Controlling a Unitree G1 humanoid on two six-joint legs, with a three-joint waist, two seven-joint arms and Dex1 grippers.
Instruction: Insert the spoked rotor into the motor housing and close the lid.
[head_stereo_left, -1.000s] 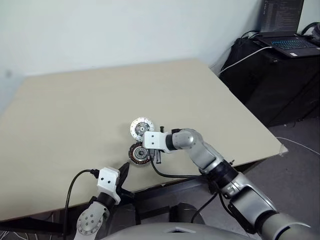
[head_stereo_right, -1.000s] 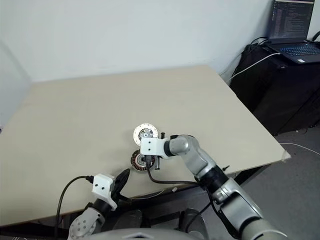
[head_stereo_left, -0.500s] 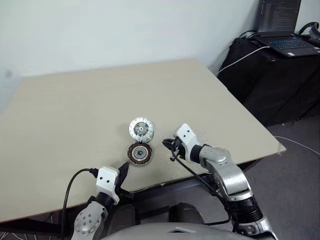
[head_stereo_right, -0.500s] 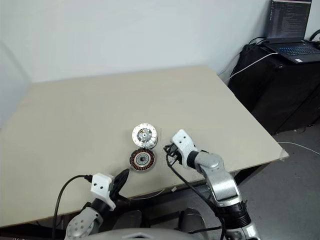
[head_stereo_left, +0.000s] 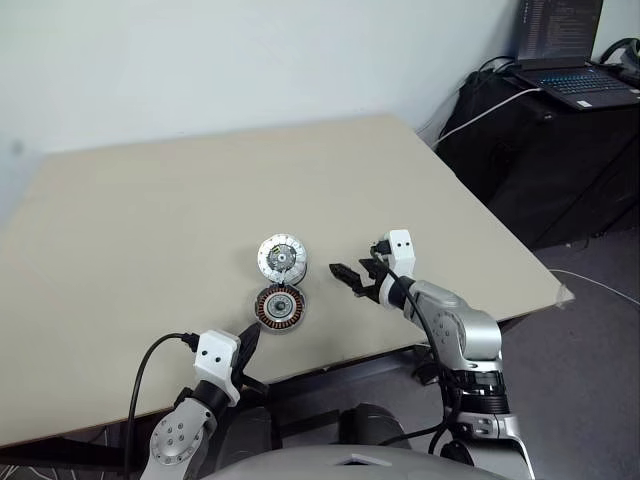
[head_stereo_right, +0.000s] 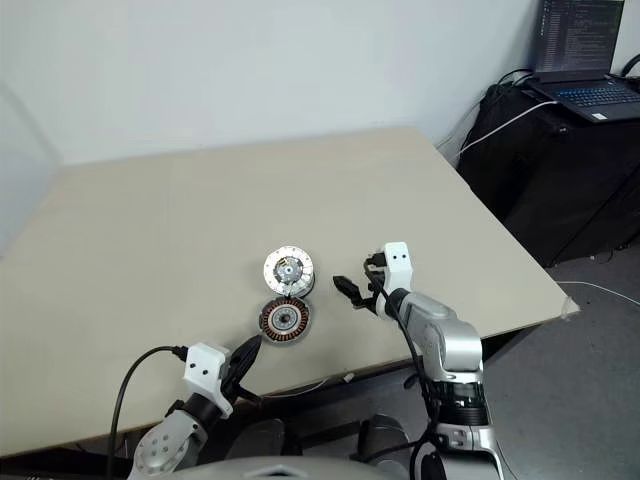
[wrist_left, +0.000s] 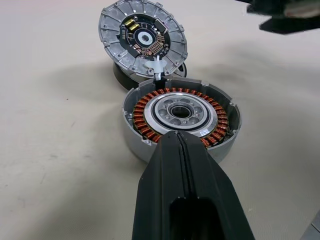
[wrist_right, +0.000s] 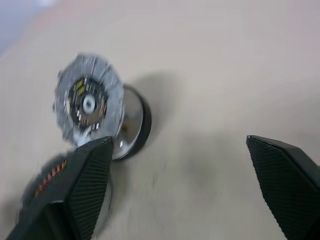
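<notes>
Lying beside the copper-wound round motor housing (wrist_left: 181, 120), the silver-grey metal lid (wrist_left: 142, 41) awaits closing (right pincer (head_stereo_left: 362, 278) spread empty, left pincer (wrist_left: 186, 195) closed on nothing).

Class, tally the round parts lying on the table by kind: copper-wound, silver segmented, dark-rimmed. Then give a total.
Copper-wound motor housing: 1
Silver segmented lid: 1
Dark-rimmed disc under the lid: 1
Total: 3
</notes>
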